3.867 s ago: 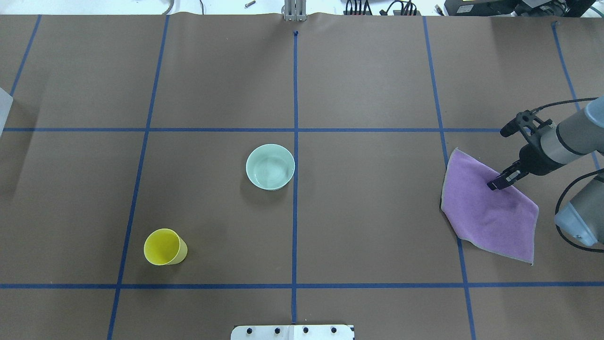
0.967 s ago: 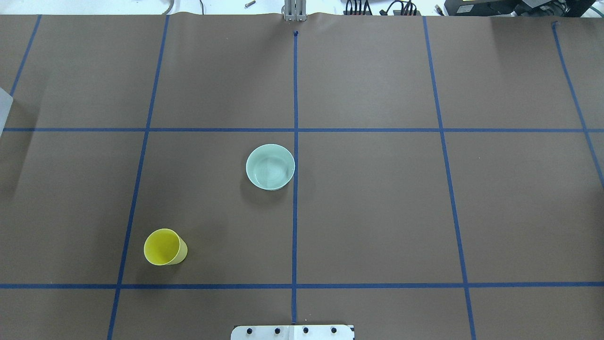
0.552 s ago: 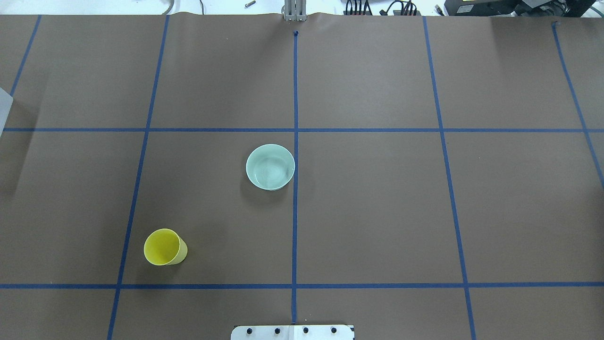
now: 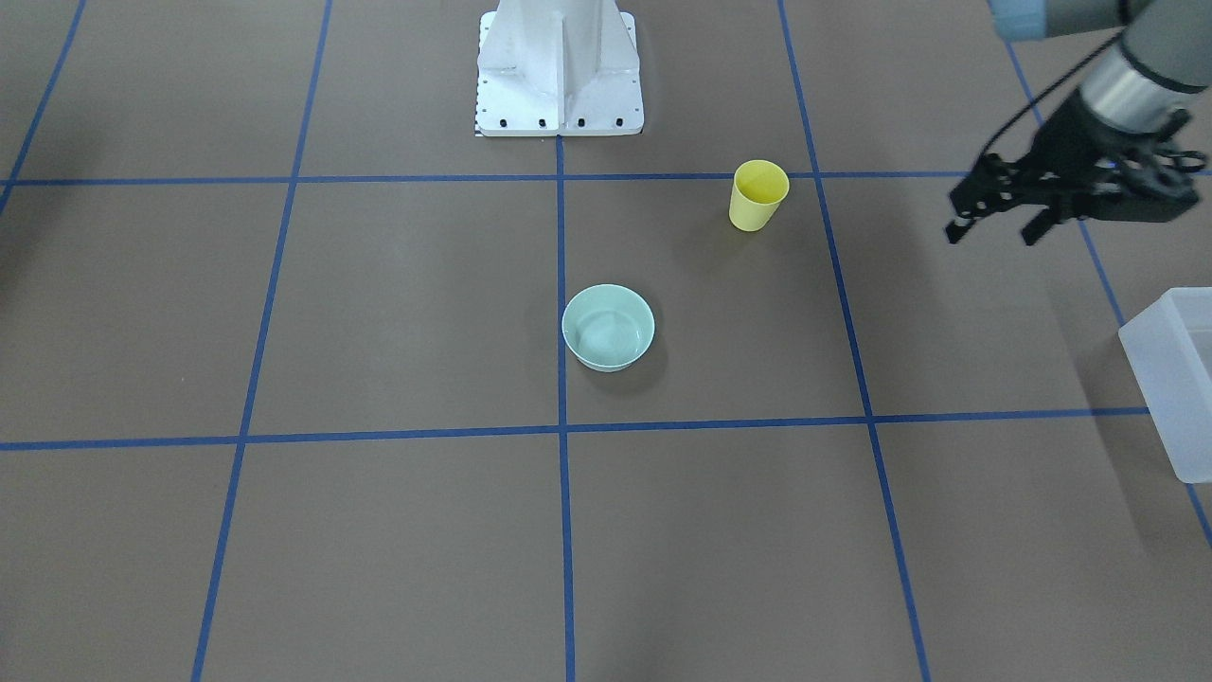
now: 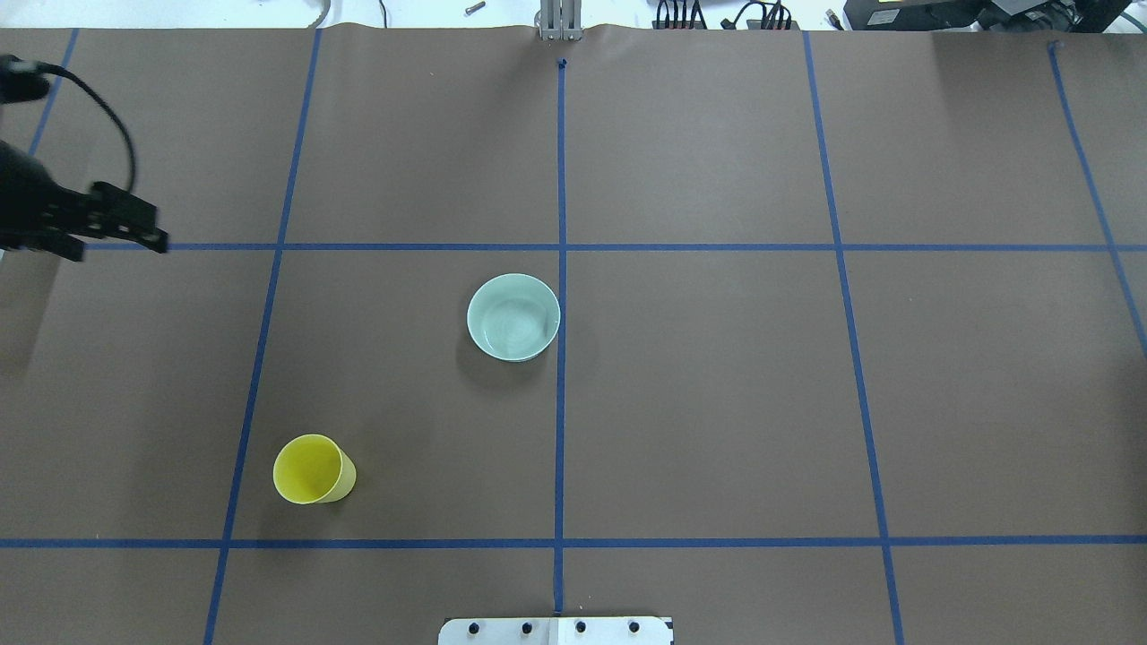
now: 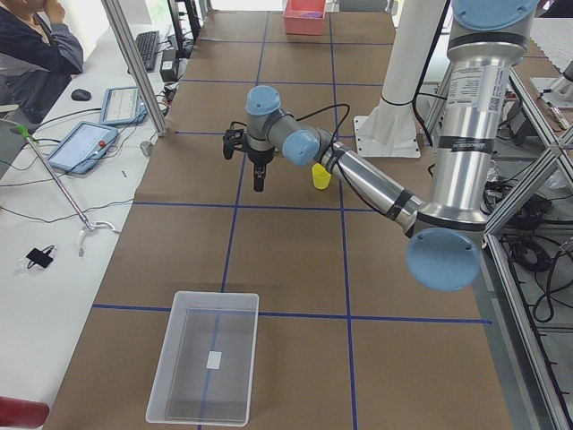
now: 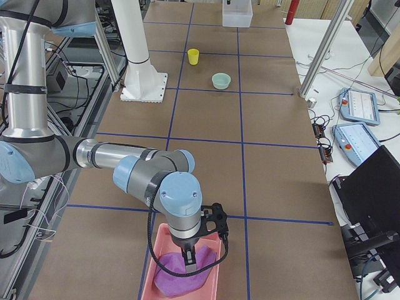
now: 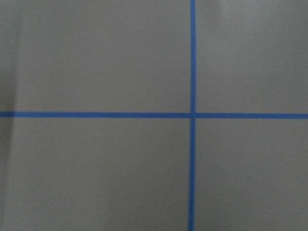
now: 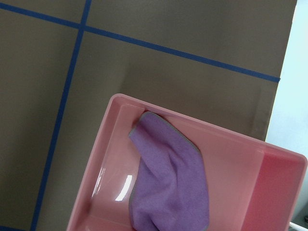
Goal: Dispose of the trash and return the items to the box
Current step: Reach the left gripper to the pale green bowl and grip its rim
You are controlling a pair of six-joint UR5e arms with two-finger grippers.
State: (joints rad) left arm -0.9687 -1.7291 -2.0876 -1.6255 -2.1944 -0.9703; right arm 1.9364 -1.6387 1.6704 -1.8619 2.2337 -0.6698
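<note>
The purple cloth (image 9: pixel 168 187) lying in the pink tray (image 9: pixel 103 163) is shown only by the right-end and right-wrist views. The right gripper (image 7: pixel 189 257) is hung over it, open and empty. The left gripper (image 4: pixel 996 227) is pointed downward, spread and empty, apart from the cup (image 4: pixel 757 194), the bowl (image 4: pixel 608 327) and the box (image 4: pixel 1174 379) at the table's (image 5: pixel 717 403) left end.

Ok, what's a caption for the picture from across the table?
Pale mint-green round plastic bowl and yellow plastic cup wait upright; the open left gripper hovers near the frosted-white plastic box.
</note>
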